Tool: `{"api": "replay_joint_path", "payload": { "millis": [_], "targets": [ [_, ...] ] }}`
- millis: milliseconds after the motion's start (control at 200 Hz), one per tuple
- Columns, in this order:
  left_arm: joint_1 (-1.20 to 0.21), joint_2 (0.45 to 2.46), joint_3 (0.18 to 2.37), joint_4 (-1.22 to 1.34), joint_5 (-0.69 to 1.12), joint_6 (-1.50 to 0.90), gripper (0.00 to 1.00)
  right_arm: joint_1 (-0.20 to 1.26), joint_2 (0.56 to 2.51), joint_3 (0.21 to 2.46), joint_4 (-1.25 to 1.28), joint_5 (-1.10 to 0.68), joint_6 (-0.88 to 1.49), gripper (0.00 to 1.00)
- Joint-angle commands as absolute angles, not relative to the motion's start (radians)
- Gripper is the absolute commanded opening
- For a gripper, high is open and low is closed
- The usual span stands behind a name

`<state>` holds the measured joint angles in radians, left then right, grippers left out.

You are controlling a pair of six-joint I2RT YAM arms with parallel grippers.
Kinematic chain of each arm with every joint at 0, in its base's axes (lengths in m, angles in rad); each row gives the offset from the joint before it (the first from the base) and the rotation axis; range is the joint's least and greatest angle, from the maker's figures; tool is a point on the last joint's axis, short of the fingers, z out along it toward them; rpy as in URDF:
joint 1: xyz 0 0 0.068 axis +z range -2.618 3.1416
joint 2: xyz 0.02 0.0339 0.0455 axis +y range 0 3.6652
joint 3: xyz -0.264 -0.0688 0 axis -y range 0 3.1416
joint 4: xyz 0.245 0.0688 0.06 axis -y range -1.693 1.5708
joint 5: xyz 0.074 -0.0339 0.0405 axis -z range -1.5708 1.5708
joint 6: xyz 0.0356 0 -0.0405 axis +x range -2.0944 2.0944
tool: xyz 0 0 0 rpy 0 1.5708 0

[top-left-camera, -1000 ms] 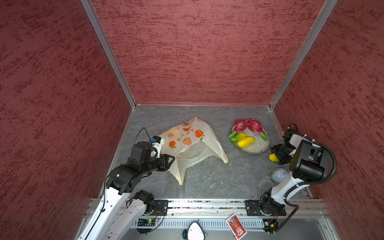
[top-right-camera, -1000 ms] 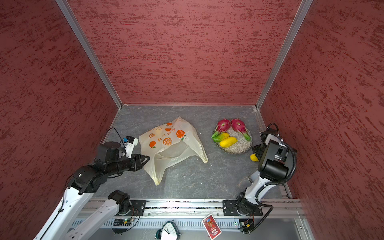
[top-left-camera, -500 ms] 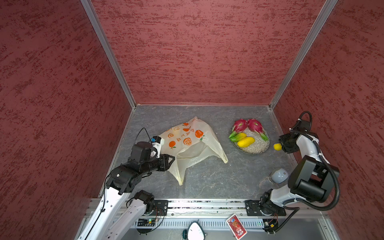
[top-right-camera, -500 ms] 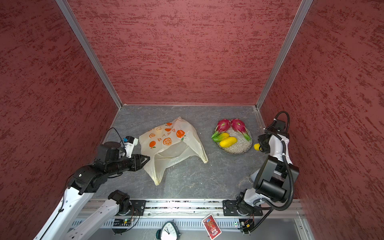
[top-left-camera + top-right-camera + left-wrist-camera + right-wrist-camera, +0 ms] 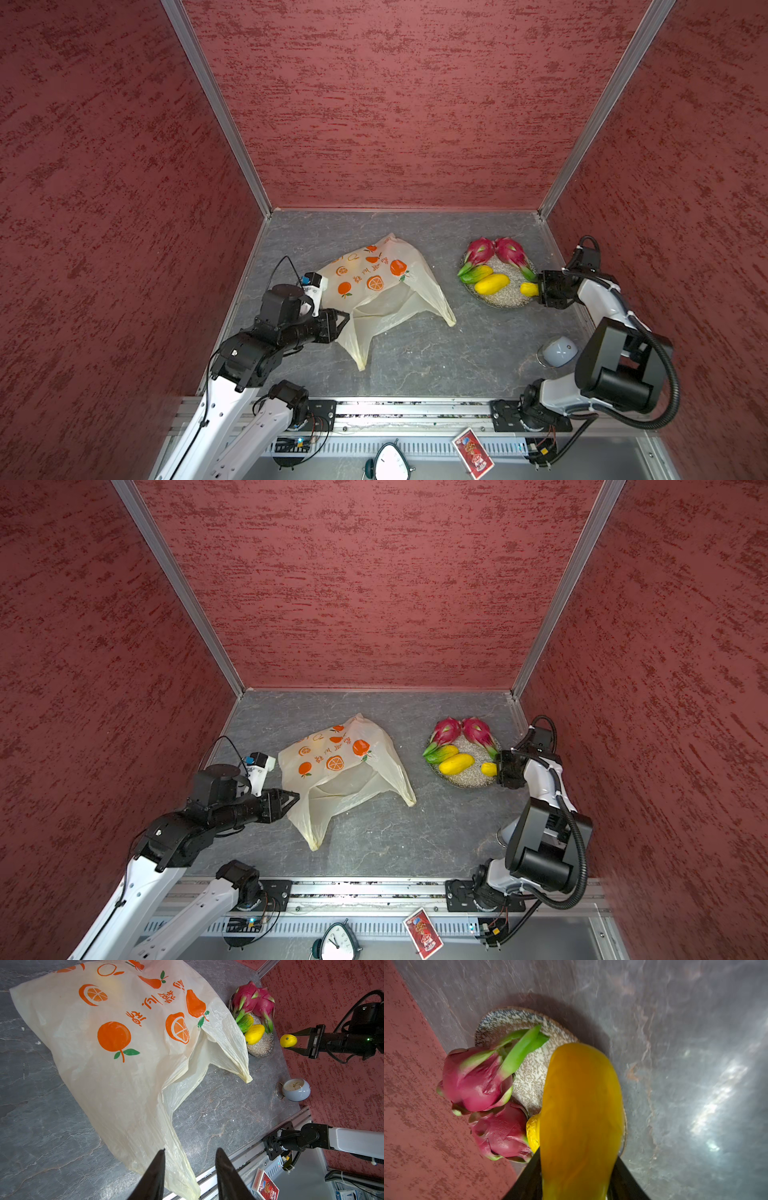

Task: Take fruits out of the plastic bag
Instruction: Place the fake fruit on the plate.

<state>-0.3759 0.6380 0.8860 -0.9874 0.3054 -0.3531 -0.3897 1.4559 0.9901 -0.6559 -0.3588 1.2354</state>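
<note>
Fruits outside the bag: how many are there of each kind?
Pink dragon fruits: 2
Mangoes: 2
Small yellow lemon-like fruit: 1
Total: 5

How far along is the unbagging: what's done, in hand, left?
Done: two dragon fruits and two mangoes lie on the plate. In hand: the right jaws clamp a yellow fruit beside its rim. Left: setting it down; the plastic bag looks flat, maybe empty.

The grey table (image 5: 436, 361) carries the plastic bag (image 5: 374, 291), a speckled plate (image 5: 503, 300) and a small clock (image 5: 559, 351).
</note>
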Motion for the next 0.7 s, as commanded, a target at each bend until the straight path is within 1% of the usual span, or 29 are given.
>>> {"api": "replay_joint_path", "payload": {
  "millis": [0,95,145,225,336,516,696],
  "targets": [
    [-0.372,0.629,0.884,-0.986,0.301,-0.353,0.41,-0.327,1.425,1.042,-0.573,-0.342,1.485,0.45],
    [-0.368,0.630,0.884,-0.986,0.304,-0.353,0.41,-0.279,1.448,1.111,-0.597,-0.280,1.545,0.45],
    [-0.367,0.631,0.883,-0.985,0.306,-0.353,0.41,-0.261,1.497,1.151,-0.622,-0.246,1.565,0.45],
    [-0.362,0.634,0.884,-0.984,0.311,-0.351,0.41,-0.238,1.543,1.223,-0.684,-0.209,1.580,0.45],
    [-0.355,0.627,0.884,-0.984,0.318,-0.348,0.41,-0.213,1.583,1.308,-0.771,-0.106,1.594,0.47],
    [-0.344,0.608,0.881,-0.978,0.334,-0.342,0.41,-0.181,1.628,1.292,-0.740,-0.103,1.683,0.47],
    [-0.333,0.604,0.882,-0.978,0.348,-0.338,0.41,-0.141,1.689,1.333,-0.748,-0.085,1.723,0.47]
  ]
}}
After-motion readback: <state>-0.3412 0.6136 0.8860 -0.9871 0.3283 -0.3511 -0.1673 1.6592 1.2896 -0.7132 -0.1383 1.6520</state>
